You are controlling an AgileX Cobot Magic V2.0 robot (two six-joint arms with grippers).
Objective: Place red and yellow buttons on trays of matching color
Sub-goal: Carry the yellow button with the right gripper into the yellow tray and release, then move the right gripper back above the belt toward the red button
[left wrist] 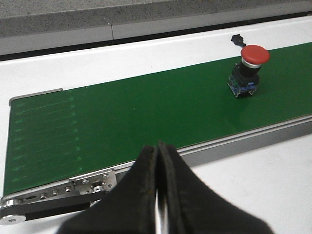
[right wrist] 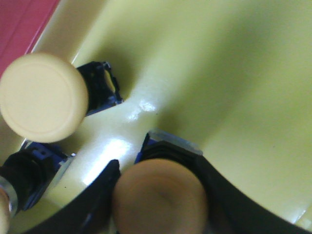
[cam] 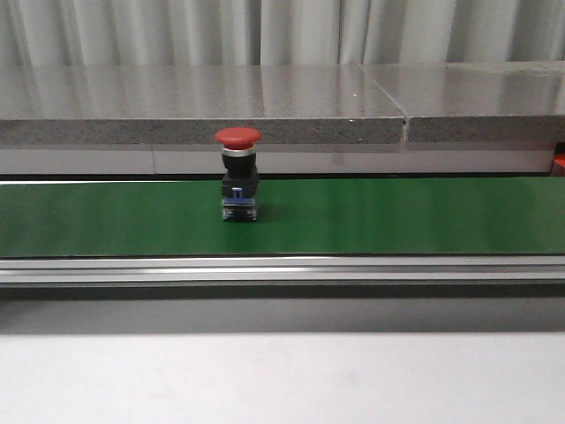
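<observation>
Matt belt, glossy tray, polished stone

The green conveyor belt [cam: 397, 216] looks matt and smooth, edged by a brushed metal rail [cam: 282, 269]. The red button [cam: 238, 172] has a smooth plastic cap on a black plastic body. The yellow tray [right wrist: 204, 73] is glossy plastic with bright highlights. The grey speckled ledge [cam: 265, 102] behind looks like polished stone.

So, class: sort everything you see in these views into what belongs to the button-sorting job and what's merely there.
Part of the job:
- red button upright on the belt
- yellow tray
- yellow buttons, two loose, one between the right gripper's fingers
- left gripper, shut

Merely there:
- green conveyor belt
- grey stone ledge
</observation>
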